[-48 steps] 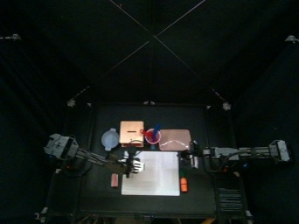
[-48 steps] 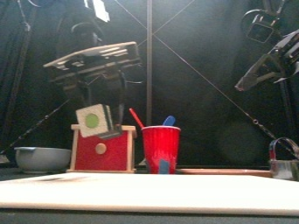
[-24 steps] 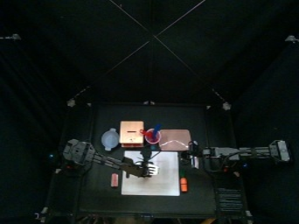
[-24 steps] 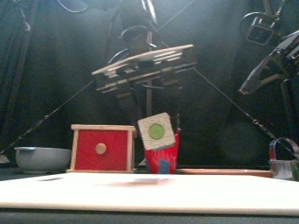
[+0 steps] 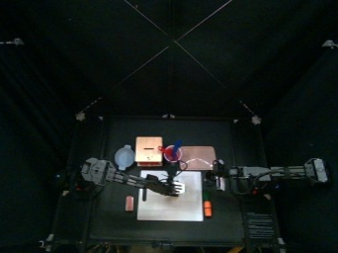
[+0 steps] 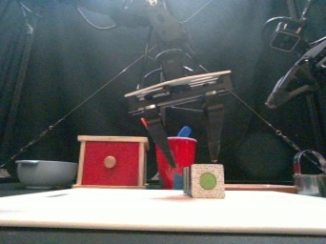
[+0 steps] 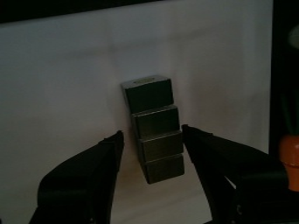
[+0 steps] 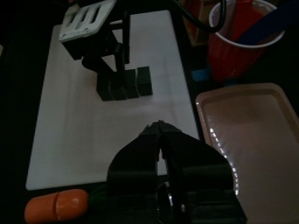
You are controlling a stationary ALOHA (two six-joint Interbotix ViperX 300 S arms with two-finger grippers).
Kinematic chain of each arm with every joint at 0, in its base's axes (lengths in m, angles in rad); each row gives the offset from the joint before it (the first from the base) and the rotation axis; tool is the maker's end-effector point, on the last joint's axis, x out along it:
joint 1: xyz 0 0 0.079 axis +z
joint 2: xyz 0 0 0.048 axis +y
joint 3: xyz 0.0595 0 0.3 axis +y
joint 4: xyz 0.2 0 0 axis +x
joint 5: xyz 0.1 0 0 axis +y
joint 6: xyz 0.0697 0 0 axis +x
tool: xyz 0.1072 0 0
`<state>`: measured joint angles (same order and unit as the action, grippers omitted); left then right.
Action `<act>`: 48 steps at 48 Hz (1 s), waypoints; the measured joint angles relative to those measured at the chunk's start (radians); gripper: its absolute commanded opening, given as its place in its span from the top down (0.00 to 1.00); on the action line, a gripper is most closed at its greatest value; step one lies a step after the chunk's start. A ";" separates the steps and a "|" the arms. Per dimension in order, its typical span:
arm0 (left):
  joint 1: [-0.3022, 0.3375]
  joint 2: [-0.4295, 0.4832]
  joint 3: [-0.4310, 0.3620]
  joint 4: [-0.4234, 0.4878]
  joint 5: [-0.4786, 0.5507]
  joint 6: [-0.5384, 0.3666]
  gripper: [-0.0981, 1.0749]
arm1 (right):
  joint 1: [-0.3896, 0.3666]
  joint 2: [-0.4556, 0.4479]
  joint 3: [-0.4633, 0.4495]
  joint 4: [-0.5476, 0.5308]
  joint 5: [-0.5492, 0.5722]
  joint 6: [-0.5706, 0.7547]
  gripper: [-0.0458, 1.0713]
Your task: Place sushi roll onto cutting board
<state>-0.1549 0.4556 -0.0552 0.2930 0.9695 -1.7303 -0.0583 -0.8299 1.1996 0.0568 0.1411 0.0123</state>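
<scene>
The sushi roll (image 7: 156, 131), a short row of dark pieces with a white, green-centred end (image 6: 204, 180), lies on the white cutting board (image 6: 114, 212). My left gripper (image 7: 153, 135) hangs over it, open, one finger (image 6: 160, 152) on each side and a narrow gap between the jaws and the roll. In the top view the left gripper (image 5: 172, 183) is over the board's (image 5: 185, 206) far middle. The right wrist view shows the roll (image 8: 125, 83) with the left arm above it. My right gripper (image 8: 155, 131) is shut and empty, hovering at the board's right edge (image 5: 215, 176).
Behind the board stand a red cup (image 6: 177, 155), a red box (image 6: 111, 162) and a grey bowl (image 6: 45, 172). A pink tray (image 8: 251, 122) lies at the back right. An orange piece (image 8: 59, 206) rests just off the board's near right edge.
The left arm has swung right and come down with the sushi roll, which now rests on the board. Its jaws have spread wider. The right arm has stayed still.
</scene>
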 measured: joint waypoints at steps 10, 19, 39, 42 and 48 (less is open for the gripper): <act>-0.002 -0.009 0.000 -0.002 0.028 0.055 0.14 | 0.000 -0.003 0.009 0.005 0.005 -0.002 0.95; -0.005 -0.078 0.000 -0.003 0.026 0.242 0.14 | 0.002 -0.011 0.009 0.018 0.023 -0.002 0.95; -0.025 -0.296 0.086 0.098 -0.089 0.670 0.14 | 0.017 -0.041 -0.037 0.089 0.069 0.000 0.95; -0.025 -0.339 0.137 0.101 -0.118 0.719 0.15 | 0.021 -0.046 -0.057 0.092 0.075 0.000 0.95; -0.026 -0.445 0.247 0.129 -0.204 0.779 0.15 | 0.032 -0.052 -0.092 0.103 0.083 0.000 0.95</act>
<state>-0.1810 0.0107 0.1917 0.4218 0.7655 -0.9511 -0.0261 -0.8820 1.1075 0.1595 0.2240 0.0123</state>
